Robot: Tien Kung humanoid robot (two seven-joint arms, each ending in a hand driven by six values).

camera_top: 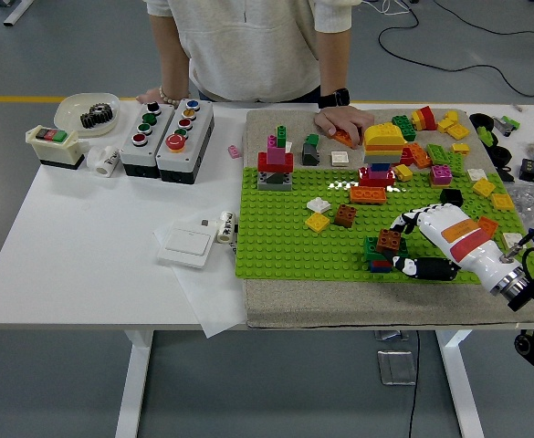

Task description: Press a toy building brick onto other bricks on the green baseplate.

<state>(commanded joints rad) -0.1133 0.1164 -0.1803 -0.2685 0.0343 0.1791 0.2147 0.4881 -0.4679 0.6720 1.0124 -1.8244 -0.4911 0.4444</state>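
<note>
Your right hand [419,239] was above the green baseplate [285,237], fingers closed around the brown brick [389,240] atop the small stack [379,255] near the front edge. You needed to press straight down — studs aligned, wrist level — so the stack did not tip.

View: single head camera, no second view to share with.
Position: high, behind the white-shelled right hand [428,245].
Facing: forward and down, past the hand.
Range: most of the white rectangular table [84,246] visible.
</note>
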